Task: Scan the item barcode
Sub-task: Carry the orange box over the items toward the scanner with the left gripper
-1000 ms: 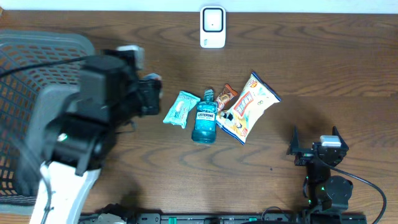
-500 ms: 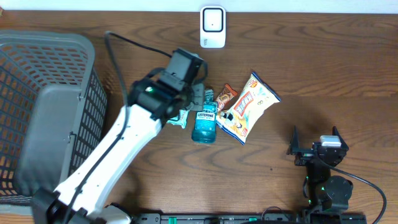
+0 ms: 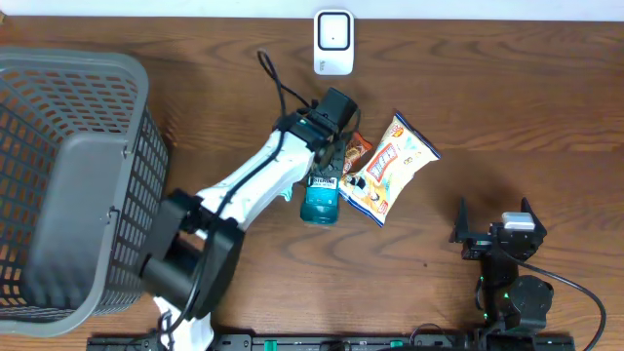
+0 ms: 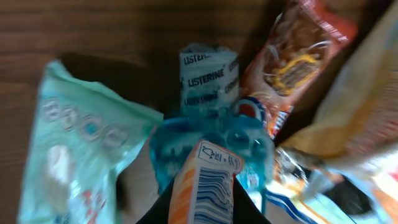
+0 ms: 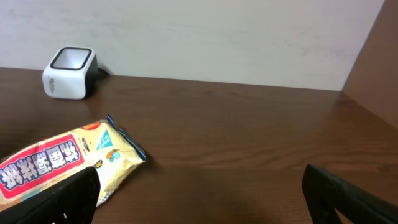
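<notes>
Well, the left gripper (image 3: 330,151) hangs over the pile in the middle of the table (image 3: 507,107). Its jaws are squeezed tight on a small orange pack (image 4: 205,180). The stripes of the barcode face up at the wrist camera. I think the pack is held that way so the stripes can be shown to the scanner (image 3: 333,42). That white scanner sits at the far edge, well apart from the pack, so I guess the scan is not done yet.

Under the pack lie a blue Listerine bottle (image 3: 320,195), a teal packet (image 4: 74,143) just beside it, a brown snack bag (image 3: 359,148) and a yellow chip bag (image 3: 390,166). They lie flat and close together, maybe waiting for their turn. A big grey basket (image 3: 58,166) stands at the left, likely for finished things.

The right gripper (image 3: 494,213) rests near the front edge with its jaws wide apart and nothing in them, out of the way.

The table is dark brown wood with wavy lines. Behind it is a plain pale wall (image 5: 217,37).
</notes>
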Robot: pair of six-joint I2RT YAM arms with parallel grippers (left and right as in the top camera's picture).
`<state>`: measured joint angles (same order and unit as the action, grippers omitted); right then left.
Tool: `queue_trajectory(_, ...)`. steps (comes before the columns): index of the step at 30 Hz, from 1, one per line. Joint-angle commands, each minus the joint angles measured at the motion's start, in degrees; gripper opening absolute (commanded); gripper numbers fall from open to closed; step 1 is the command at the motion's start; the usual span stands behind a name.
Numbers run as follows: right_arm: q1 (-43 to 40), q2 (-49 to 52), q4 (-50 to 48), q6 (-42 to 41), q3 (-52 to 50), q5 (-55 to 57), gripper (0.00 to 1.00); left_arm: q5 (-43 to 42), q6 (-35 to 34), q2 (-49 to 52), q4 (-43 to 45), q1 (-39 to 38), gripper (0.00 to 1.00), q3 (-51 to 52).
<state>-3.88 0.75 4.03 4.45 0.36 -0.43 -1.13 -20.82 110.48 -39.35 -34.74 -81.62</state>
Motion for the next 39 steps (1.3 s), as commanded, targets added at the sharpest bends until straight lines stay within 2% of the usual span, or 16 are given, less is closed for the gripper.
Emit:
queue_trajectory(1, 0.5, 0.1, 0.2, 0.5, 0.0, 0.1, 0.99, 0.7, -0.3, 3.6, 1.2, -0.1, 0.09, 0.6)
queue_trajectory(12, 0.5, 0.1, 0.2, 0.5, 0.0, 0.1, 0.99, 0.9, -0.2, 5.3, 4.3, -0.1, 0.10, 0.6)
queue_trajectory(18, 0.5, 0.1, 0.2, 0.5, 0.0, 0.1, 0.99, 4.9, -0.3, 5.3, 5.2, -0.1, 0.09, 1.0)
queue_trajectory(31, 0.5, 0.1, 0.2, 0.5, 0.0, 0.1, 0.99, 7.0, -0.3, 5.4, 5.3, -0.1, 0.10, 1.0)
queue_trajectory(35, 0.5, 0.1, 0.2, 0.5, 0.0, 0.1, 0.99, 7.0, -0.3, 5.4, 5.2, -0.1, 0.37, 1.0)
queue_trajectory(38, 0.5, 0.1, 0.2, 0.5, 0.0, 0.1, 0.99, 7.0, -0.3, 5.4, 5.2, -0.1, 0.67, 1.0)
queue_trajectory(39, 0.5, 0.1, 0.2, 0.5, 0.0, 0.1, 0.99, 7.0, -0.3, 5.4, 5.2, -0.1, 0.72, 1.0)
